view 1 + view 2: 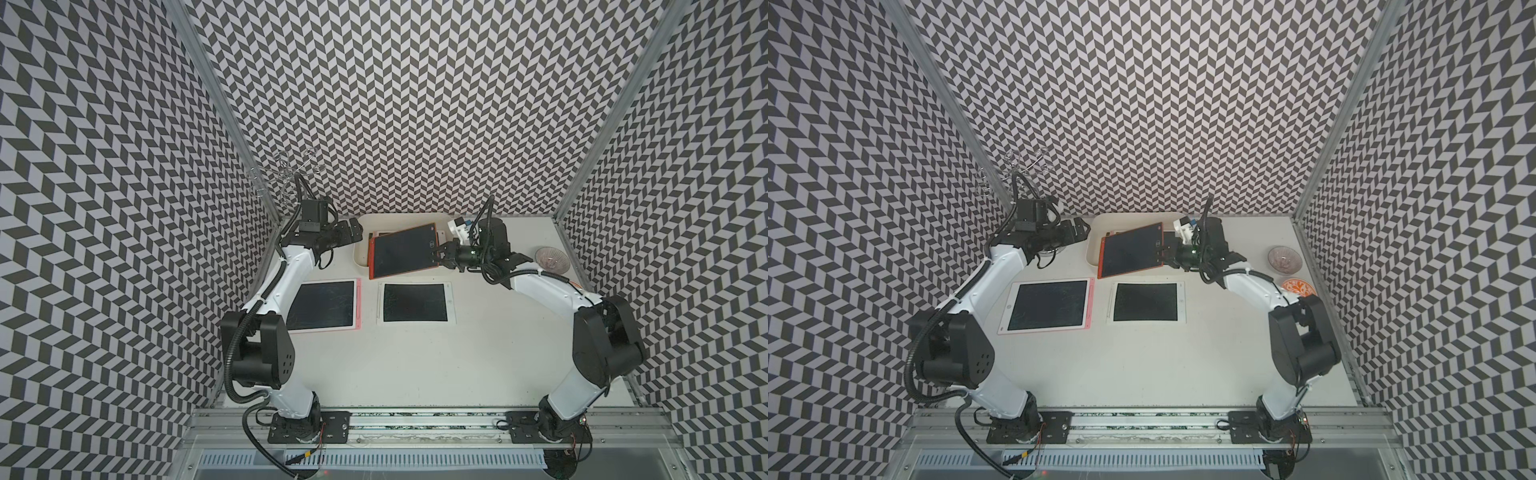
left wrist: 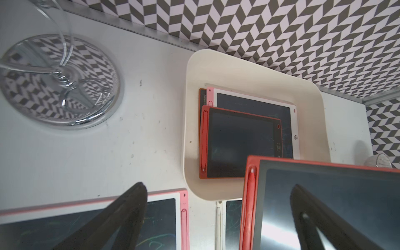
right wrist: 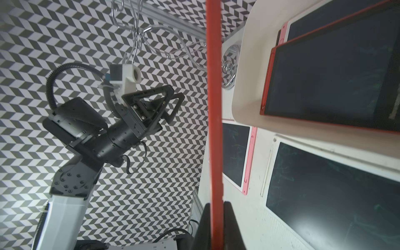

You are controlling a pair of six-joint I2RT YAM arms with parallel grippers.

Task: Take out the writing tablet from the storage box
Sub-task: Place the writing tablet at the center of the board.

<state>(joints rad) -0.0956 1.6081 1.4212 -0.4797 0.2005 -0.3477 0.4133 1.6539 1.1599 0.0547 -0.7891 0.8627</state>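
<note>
At the far left corner stands a chrome wire stand (image 1: 291,174); the left wrist view best shows its round mirrored base (image 2: 60,82). Beside it the left gripper (image 1: 350,233) is spread wide and empty, seen clearly in the right wrist view (image 3: 173,97). Nearer on the table (image 1: 415,374) lie a pink tablet (image 1: 322,305) and a white tablet (image 1: 415,302), side by side and apart. Behind them, against the back wall, sits the box (image 1: 358,251). The red tablet (image 1: 403,253) hangs tilted above the box's near rim, partly over the box and partly over the table. The top views hide the box's contents; the left wrist view shows a second red tablet (image 2: 238,145) lying on a pink-edged tablet (image 2: 249,100) in the box. The right gripper (image 1: 436,254) is clamped on the red tablet's right edge, and the right wrist view shows a finger on each face. Farther right stand a glass bowl (image 1: 550,259) and, plain in a top view only, an orange plate (image 1: 1299,287).
</note>
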